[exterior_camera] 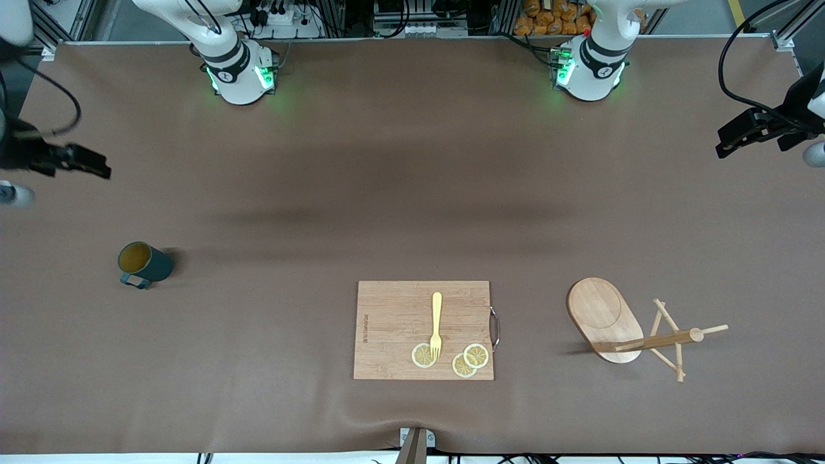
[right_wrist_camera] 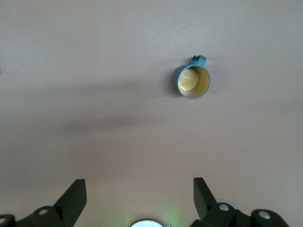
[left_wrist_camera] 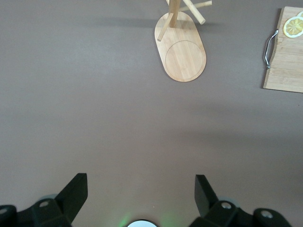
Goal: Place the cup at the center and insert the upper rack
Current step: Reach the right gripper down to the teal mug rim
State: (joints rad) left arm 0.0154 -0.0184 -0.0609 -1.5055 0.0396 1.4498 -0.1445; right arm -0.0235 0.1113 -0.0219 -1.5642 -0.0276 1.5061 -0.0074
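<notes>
The dark teal cup [exterior_camera: 143, 264] stands upright on the brown table toward the right arm's end, handle toward the front camera; it also shows in the right wrist view [right_wrist_camera: 192, 81], yellowish inside. The upper rack [exterior_camera: 635, 328], a light wooden stand with an oval base, a post and thin pegs, rests toward the left arm's end; its base shows in the left wrist view [left_wrist_camera: 182, 49]. My right gripper [exterior_camera: 97, 169] is open and empty, up over the table's edge, well apart from the cup. My left gripper [exterior_camera: 725, 148] is open and empty, up over the table's other end, well apart from the rack.
A rectangular wooden cutting board [exterior_camera: 423, 330] with a metal handle lies between cup and rack, near the front edge. On it lie a yellow fork [exterior_camera: 436, 325] and three lemon slices [exterior_camera: 477, 355]. The board's end shows in the left wrist view [left_wrist_camera: 286, 61].
</notes>
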